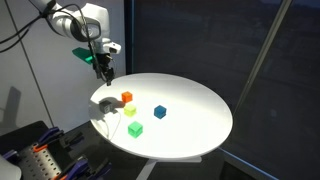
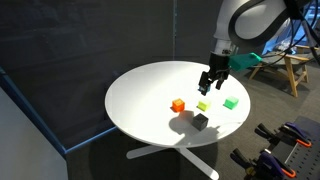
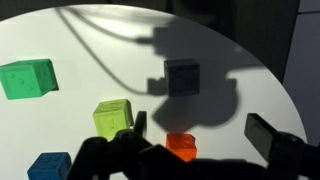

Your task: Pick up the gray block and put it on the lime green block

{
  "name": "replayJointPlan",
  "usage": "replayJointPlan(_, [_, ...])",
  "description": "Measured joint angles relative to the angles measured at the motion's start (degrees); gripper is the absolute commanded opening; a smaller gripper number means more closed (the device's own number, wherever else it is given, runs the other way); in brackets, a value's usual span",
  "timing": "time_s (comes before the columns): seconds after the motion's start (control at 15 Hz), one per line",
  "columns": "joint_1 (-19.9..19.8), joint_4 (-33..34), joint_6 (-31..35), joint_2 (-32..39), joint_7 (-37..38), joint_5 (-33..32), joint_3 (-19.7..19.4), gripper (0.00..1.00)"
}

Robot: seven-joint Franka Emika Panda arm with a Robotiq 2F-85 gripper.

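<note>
Hard light from above renders the round white table bright, nearly overexposed, against dark surroundings in both exterior views. In the wrist view a sharp-edged shadow falls near the table's edge, covering the gray block. The gripper, above the table's near edge, appears dark and soft-focused.

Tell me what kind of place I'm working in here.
Probably a lab or workshop: a round white table backed by dark curtains, with a wooden chair beyond it.
</note>
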Motion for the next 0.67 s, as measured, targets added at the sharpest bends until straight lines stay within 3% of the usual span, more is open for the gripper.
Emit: replayJointPlan(0.67, [0.48, 0.67, 0.9, 2.42, 0.02, 0.0, 0.03, 1.0])
